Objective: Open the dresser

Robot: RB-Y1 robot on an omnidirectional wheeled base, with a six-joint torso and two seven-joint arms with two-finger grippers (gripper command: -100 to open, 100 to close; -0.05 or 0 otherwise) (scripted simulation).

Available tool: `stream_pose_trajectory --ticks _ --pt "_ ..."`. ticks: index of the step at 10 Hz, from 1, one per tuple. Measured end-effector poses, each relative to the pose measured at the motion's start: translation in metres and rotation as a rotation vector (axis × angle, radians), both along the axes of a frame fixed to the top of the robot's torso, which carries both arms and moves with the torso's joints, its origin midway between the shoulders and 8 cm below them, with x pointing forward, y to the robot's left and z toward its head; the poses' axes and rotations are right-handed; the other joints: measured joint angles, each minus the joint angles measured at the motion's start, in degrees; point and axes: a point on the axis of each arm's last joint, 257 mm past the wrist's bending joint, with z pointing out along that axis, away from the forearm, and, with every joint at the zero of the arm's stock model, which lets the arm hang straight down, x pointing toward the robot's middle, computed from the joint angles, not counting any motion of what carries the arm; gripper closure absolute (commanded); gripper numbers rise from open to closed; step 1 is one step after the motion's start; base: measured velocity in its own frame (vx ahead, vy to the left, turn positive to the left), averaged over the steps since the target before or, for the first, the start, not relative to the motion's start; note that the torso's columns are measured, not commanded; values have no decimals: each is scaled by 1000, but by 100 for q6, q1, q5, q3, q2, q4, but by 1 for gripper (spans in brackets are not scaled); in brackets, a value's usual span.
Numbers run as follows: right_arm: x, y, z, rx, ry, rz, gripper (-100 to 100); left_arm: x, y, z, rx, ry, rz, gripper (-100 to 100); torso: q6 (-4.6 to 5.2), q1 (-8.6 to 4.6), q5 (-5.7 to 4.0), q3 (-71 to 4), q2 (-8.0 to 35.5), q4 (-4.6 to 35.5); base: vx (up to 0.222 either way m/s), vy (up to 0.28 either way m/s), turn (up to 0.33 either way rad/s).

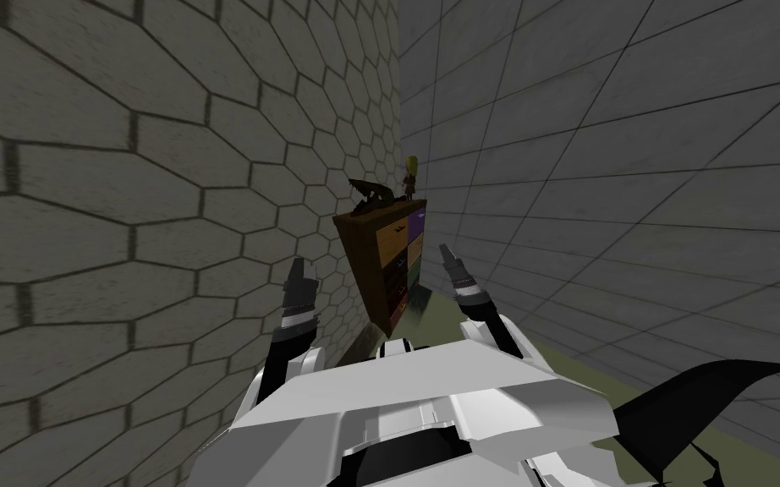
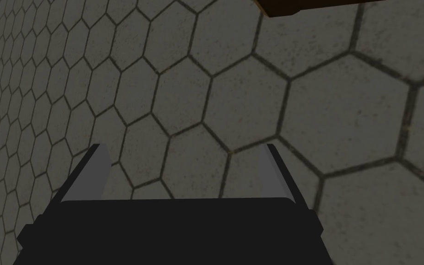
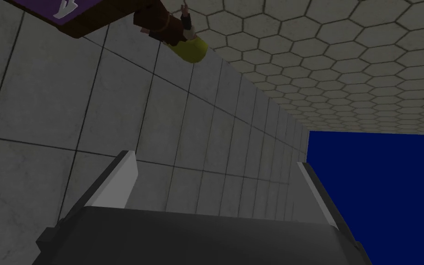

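Brown dresser (image 1: 388, 262) against hexagon-tiled wall (image 1: 126, 186).

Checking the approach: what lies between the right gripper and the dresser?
Nothing: in the head view, the stretch from the right gripper to the brown dresser with coloured drawer fronts is bare.

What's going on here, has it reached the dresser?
Not yet. The robot faces a brown dresser that stands against the hexagon-tiled wall, some way ahead. Both arms are raised in front of it; the left hand and right hand are open and touch nothing. The drawer fronts look flush, so nothing seems opened. A small yellow-haired figure and a dark object sit on top.
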Motion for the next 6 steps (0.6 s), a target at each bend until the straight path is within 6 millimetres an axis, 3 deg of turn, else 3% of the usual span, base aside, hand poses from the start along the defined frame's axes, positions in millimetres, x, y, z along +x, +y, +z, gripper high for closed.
stream_pose_trajectory --ticks 6 --pt "4 3 -18 -217 -6 -99 -100 0 0 0 0 0 0 0 -1 -3 -1 -2 -3 -1 23 -5 32"
